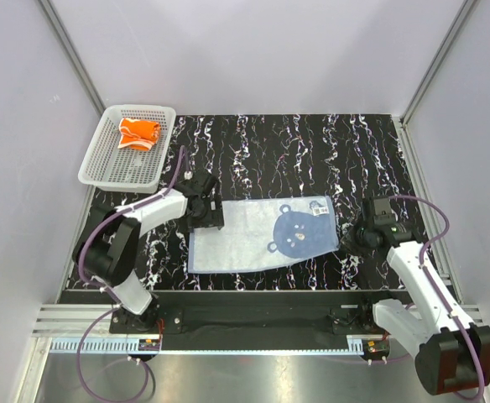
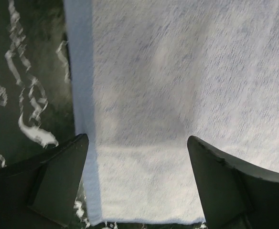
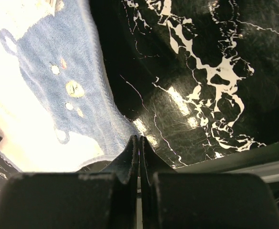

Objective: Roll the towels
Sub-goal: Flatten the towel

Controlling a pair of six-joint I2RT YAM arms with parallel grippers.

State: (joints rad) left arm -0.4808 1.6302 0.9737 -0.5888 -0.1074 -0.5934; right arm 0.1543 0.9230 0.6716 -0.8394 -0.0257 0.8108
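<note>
The blue towel is soft terry cloth with a fuzzy looped pile and a smoother, flat-woven band along its edge. The orange towel is cloth too. The basket is white plastic mesh. The table top is black, white-veined and glossy, with bright reflections. The left gripper has matt dark fingers.

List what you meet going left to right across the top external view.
white mesh basket holding the orange towel → left claw, open over the blue towel's left edge → light blue towel, spread flat → right claw, shut, beside the towel's right edge
</note>
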